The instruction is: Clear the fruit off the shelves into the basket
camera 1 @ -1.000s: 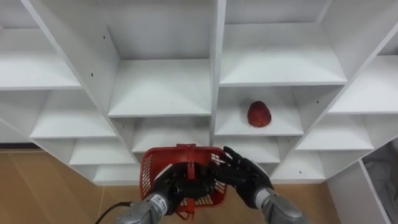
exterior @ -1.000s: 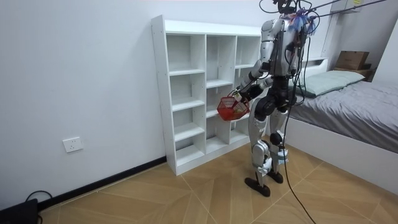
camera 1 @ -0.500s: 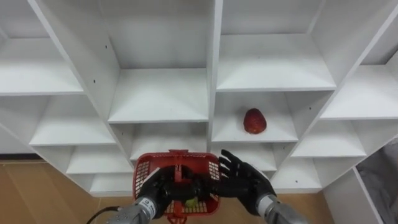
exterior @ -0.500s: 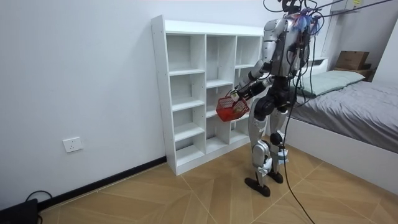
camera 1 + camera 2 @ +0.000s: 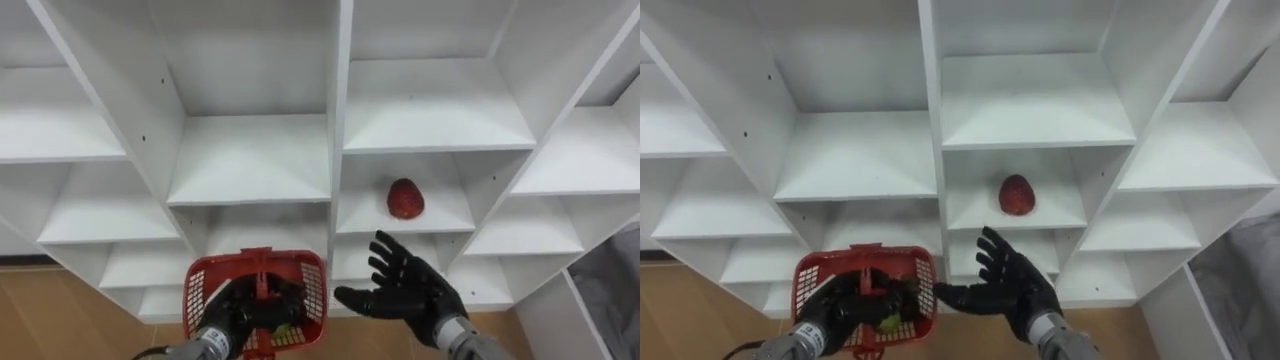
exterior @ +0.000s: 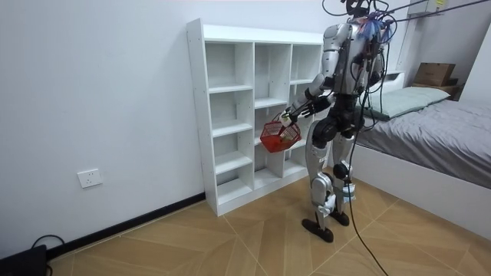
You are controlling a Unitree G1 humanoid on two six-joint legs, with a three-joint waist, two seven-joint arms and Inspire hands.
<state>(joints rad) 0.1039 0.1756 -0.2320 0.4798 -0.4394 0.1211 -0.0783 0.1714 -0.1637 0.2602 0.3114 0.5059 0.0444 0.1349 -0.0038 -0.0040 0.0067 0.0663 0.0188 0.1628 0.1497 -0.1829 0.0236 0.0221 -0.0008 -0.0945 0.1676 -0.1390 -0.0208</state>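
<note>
Left eye view: left hand [image 5: 235, 305] curled round the handle of the red basket [image 5: 200, 290]; right hand [image 5: 405, 292] spread open, empty, just beside it. Red fruit [image 5: 404, 198] on a closet [image 5: 250, 160] shelf, above the right hand.
Room view: robot standing at the closet, red basket held out.
Right eye view: greenish item [image 5: 890, 318] inside the red basket.

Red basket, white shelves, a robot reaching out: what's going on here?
The robot stands facing the white shelves. Its left hand grips a red basket by the handle, held low in front of the shelves, and a small yellow-green item lies inside. Its right hand is open, fingers spread, beside the basket. A red fruit sits on the shelf just above that hand, and the hand is not touching it.
</note>
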